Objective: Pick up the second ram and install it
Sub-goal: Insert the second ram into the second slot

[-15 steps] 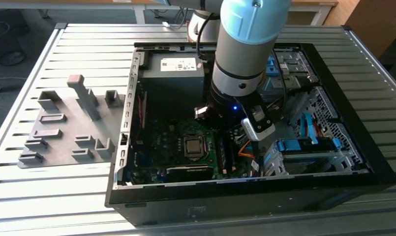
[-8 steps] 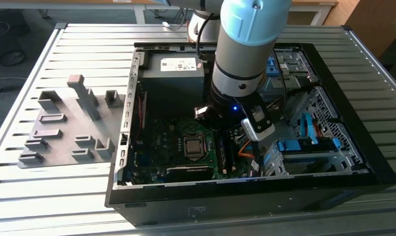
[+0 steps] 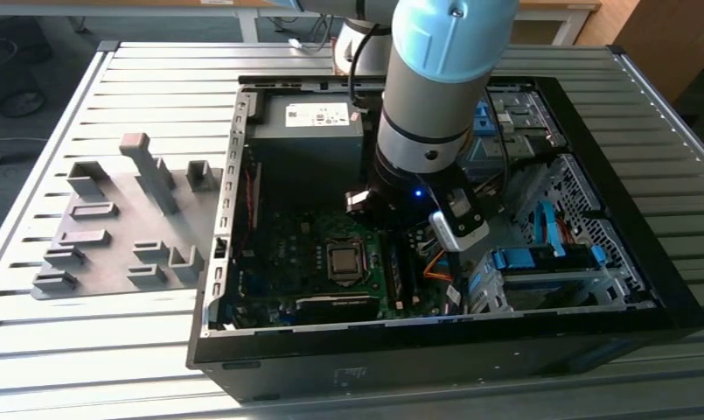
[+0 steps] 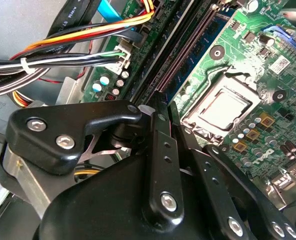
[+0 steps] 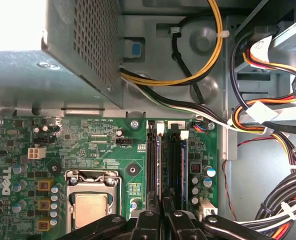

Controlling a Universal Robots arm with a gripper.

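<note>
My gripper (image 5: 161,216) reaches down inside the open computer case (image 3: 229,219), over the black memory slots (image 5: 170,160) of the green motherboard (image 5: 98,145). Its fingers (image 5: 147,220) stand close together, shut on the second ram (image 5: 158,165). The ram is seen edge-on as a thin pale strip running along one slot, and I cannot tell how deep it sits. Another stick with a blue edge (image 5: 184,160) stands in a neighbouring slot. In the exterior view the gripper (image 3: 386,224) is mostly hidden under the arm's wrist.
The processor socket (image 5: 90,210) lies beside the slots. A power supply box (image 5: 78,60) and bundles of coloured cables (image 5: 268,115) crowd the other sides. A drive cage (image 3: 550,262) sits at the exterior view's right. A grey holder plate with blocks (image 3: 107,227) lies outside the case.
</note>
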